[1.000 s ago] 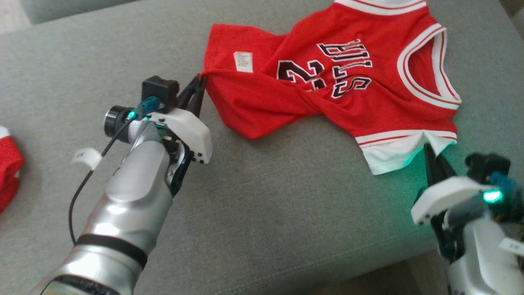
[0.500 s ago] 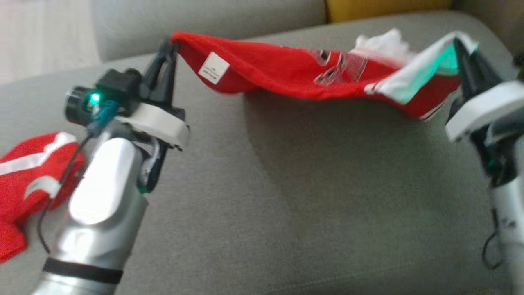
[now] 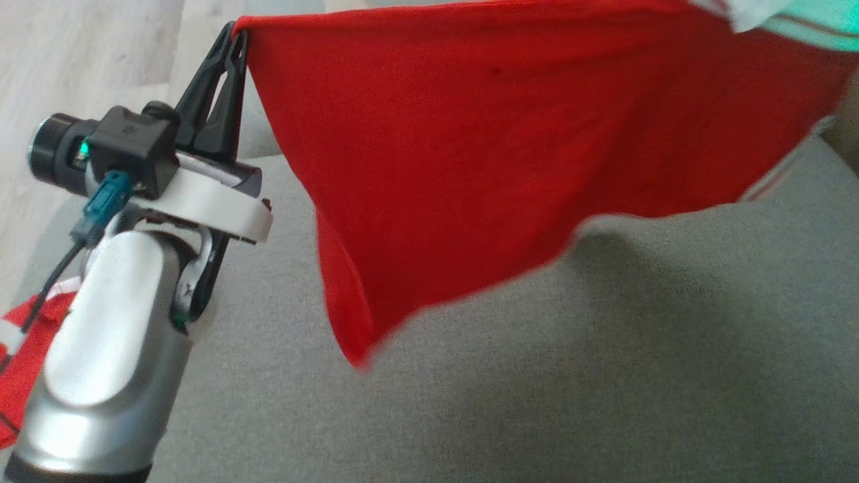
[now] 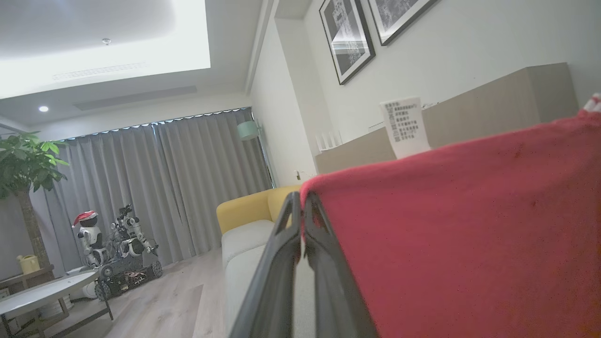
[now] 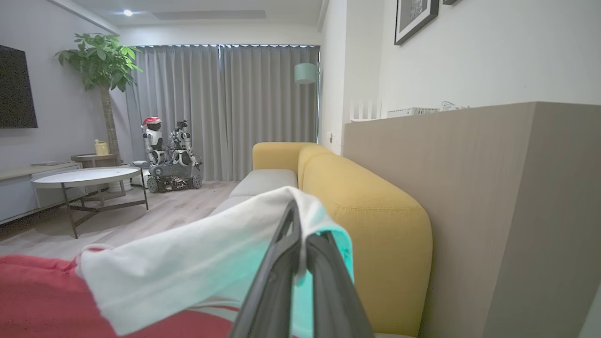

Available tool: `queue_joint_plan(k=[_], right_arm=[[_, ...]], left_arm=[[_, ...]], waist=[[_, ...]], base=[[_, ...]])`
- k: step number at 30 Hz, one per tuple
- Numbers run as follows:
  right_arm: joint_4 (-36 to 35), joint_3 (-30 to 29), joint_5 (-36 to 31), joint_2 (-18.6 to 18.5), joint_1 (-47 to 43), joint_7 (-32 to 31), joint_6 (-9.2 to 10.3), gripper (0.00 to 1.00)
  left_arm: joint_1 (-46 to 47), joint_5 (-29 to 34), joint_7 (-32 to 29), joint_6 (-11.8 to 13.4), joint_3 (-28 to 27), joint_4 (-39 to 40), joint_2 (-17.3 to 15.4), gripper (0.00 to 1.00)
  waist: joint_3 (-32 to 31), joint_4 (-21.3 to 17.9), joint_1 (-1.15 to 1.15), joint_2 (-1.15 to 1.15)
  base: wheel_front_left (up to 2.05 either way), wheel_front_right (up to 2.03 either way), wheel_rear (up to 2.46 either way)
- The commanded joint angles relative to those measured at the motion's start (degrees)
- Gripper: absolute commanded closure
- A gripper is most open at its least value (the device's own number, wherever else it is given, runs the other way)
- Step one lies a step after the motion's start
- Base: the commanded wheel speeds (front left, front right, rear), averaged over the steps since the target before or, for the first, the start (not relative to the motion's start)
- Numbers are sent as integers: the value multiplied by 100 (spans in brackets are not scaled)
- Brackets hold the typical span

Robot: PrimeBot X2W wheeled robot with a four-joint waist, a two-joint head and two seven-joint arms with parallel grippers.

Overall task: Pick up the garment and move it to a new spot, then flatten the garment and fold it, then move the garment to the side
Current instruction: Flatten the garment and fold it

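Head view: at the far left, a second red textile point(image 3: 20, 349) is seen low beside the left forearm, apart from the work. The left gripper point(image 3: 233, 41) is raised with its fingers pinched shut on one corner of the garment point(image 3: 470, 154), so the red cloth hangs above the grey sofa seat point(image 3: 570, 376) and is drawn open by its own weight. In the right wrist view, the right gripper point(image 5: 296, 225) is clamped on the white hem point(image 5: 188, 267) at the opposite end. The upper edge is thus stretched between both grippers. This hold is judged suitable for carrying the garment to a new spot and laying it flat.
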State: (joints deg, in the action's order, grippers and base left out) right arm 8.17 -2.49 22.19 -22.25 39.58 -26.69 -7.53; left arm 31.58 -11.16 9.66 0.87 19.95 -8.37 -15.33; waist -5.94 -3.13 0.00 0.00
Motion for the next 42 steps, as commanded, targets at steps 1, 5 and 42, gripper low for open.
queue_joint_plan(k=[1,5,42], right_arm=[[-355,-42,28,-42,276,-235,4,100],[-958,-169,41,-16,257,-1047,4,100],[5504,179,-1091,1163,4188,3441,4,100]], left_arm=[[221,-27,-181,47,-266,356,-265,100],[191,-144,-893,24,-328,924,-471,100],[4535,393,532,-593,193,-3884,279,100]], waist=[[-50,41,0,0],[72,67,0,0],[2925,245,0,0]], base=[[0,0,0],[0,0,0],[0,0,0]])
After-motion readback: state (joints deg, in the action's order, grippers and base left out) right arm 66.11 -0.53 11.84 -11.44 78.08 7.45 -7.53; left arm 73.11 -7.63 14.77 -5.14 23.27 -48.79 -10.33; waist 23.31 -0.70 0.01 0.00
